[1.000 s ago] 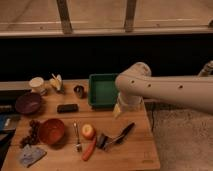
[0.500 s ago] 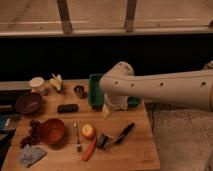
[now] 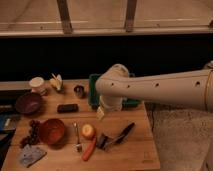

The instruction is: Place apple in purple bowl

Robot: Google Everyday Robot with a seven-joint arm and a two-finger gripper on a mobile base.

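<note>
The tool point(image 3: 102, 113) is hanging below the arm's bulky pale joint, over the middle of the bench point(image 3: 136, 154) and just on the near side of the green tray point(image 3: 93, 92). It is standing released and gripping nothing.

The apple point(image 3: 88, 131) is lying on the bench slightly nearer and to the left of the tool, apart from it. The purple bowl point(image 3: 28, 103) is sitting well apart at the far left.

Trouble is likely waiting in the clutter. The carrot point(image 3: 89, 149) is lying just beside the apple's near side, and the fork point(image 3: 77, 139) just to its left. A descent that is drifting off-centre could be nudging the round fruit into a roll or pinching a neighbour with it. On the way left, the orange bowl point(image 3: 52, 131) is sitting closer than the purple one, so an early release could be landing the apple in the wrong dish.
</note>
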